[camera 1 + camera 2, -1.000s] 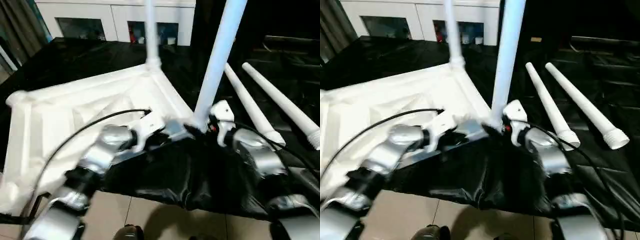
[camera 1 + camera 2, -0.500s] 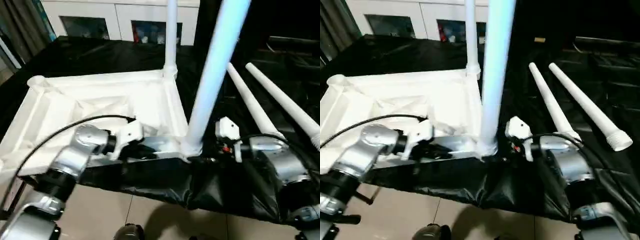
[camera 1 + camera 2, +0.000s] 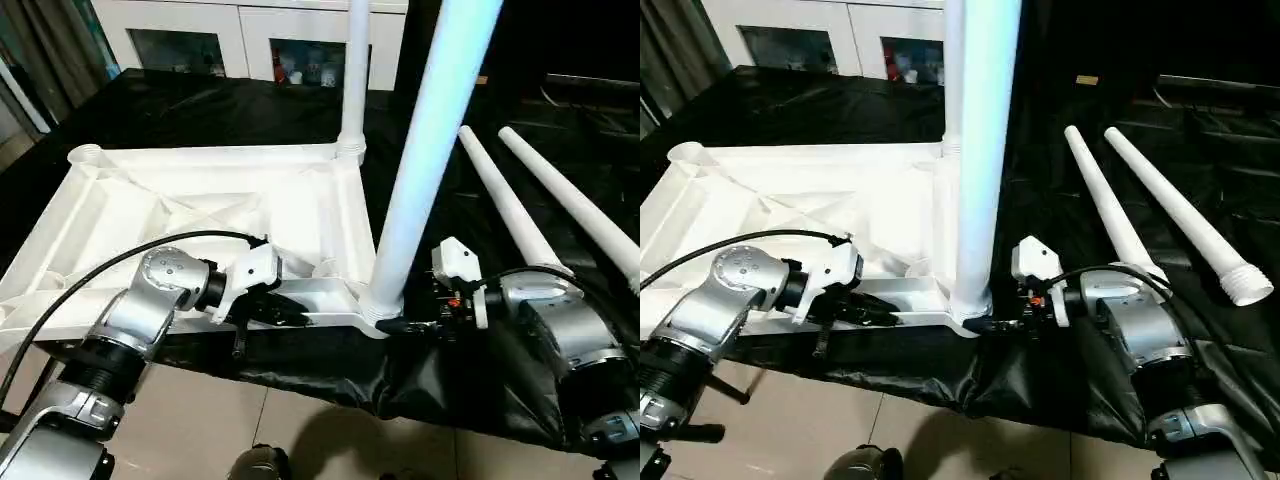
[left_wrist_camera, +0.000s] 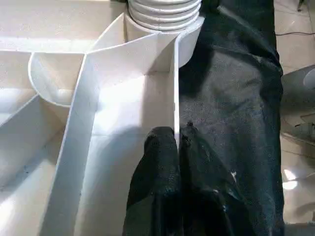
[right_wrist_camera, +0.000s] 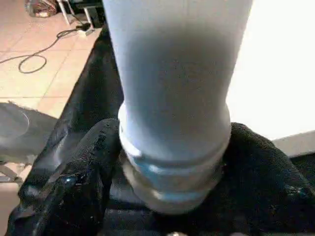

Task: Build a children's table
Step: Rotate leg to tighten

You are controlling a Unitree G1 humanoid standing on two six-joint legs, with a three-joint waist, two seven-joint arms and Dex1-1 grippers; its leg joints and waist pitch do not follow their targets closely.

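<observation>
Black-draped counter, cabinet at top. Tabletop lay centre-left, underside up. My left pincer pinched its rim; right pincer clamped the upright leg just right of the near corner socket.

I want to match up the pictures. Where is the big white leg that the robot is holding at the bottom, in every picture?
Left eye view: the near leg rises right of centre from the tabletop's near right corner.
Right eye view: the same leg, nearer the middle.
Left wrist view: its ribbed base sits in the corner socket.
Right wrist view: it stands between the right gripper's fingers.
Shared landmark: that corner socket.
</observation>
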